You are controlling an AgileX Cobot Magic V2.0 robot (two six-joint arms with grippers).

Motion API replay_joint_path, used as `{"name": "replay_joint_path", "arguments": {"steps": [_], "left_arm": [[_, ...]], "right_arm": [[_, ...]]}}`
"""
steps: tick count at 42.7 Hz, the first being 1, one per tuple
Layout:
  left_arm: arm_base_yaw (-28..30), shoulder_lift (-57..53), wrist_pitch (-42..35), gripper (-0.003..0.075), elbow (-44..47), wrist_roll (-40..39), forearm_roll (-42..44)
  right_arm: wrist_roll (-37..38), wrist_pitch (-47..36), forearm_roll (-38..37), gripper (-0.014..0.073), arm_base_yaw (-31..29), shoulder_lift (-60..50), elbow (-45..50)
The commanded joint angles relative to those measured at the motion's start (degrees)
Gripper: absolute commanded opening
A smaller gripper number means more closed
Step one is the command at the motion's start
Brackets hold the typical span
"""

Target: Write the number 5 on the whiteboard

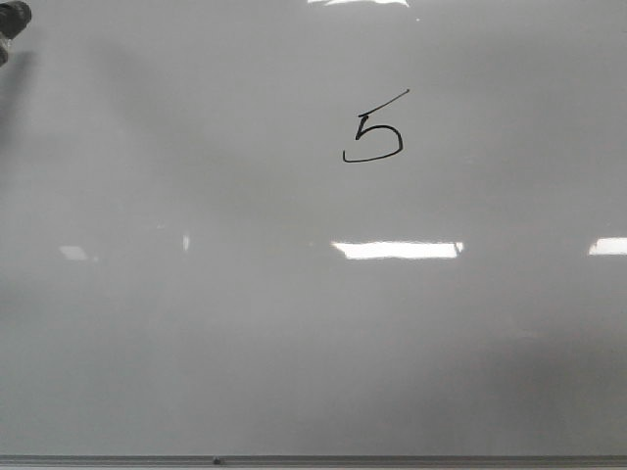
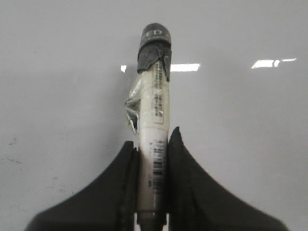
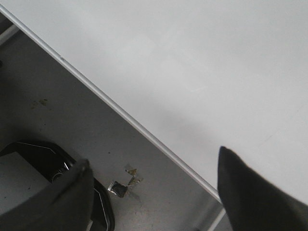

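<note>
Left end effector (image 2: pixel 153 144) pinches one uncapped marker (image 2: pixel 154 125), right end effector (image 3: pixel 154 168) hangs spread at the frame edge, and one number 5 (image 1: pixel 374 129) sits upper-centre on the single whiteboard (image 1: pixel 196 323).

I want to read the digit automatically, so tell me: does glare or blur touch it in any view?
Front view: the number 5 is sharp, and the bright reflection bars on the whiteboard lie above and below it, clear of the strokes. Left wrist view: glare patches sit behind the marker; no digit shows. Right wrist view: no digit.
</note>
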Motion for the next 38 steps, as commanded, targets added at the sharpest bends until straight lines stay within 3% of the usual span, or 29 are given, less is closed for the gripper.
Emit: {"name": "replay_joint_path", "arguments": {"steps": [1, 7, 19, 22, 30, 38], "left_arm": [[1.4, 1.6, -9.4, -0.0020, -1.5, 2.3, -3.7], [2.2, 6.3, -15.8, -0.0020, -1.5, 5.9, -4.0], [2.2, 12.2, -18.9, -0.0005, -1.5, 6.5, -4.6], [2.2, 12.3, -18.8, 0.0054, -1.5, 6.5, -4.3], [2.2, 12.3, -18.8, 0.0298, -1.5, 6.5, -4.2], [2.2, 11.6, -18.6, 0.0325, -1.5, 6.5, -4.2]], "right_arm": [[-0.2, -3.0, 0.4, 0.0556, -0.3, -0.5, -1.8], [-0.2, -3.0, 0.4, 0.0556, -0.3, -0.5, -1.8], [-0.2, -3.0, 0.4, 0.0556, -0.3, -0.5, -1.8], [-0.2, -3.0, 0.5, 0.0556, -0.3, -0.5, -1.8], [-0.2, -3.0, 0.5, 0.0556, -0.3, -0.5, -1.8], [-0.2, -2.7, 0.5, 0.0556, -0.3, -0.5, -1.8]]}}
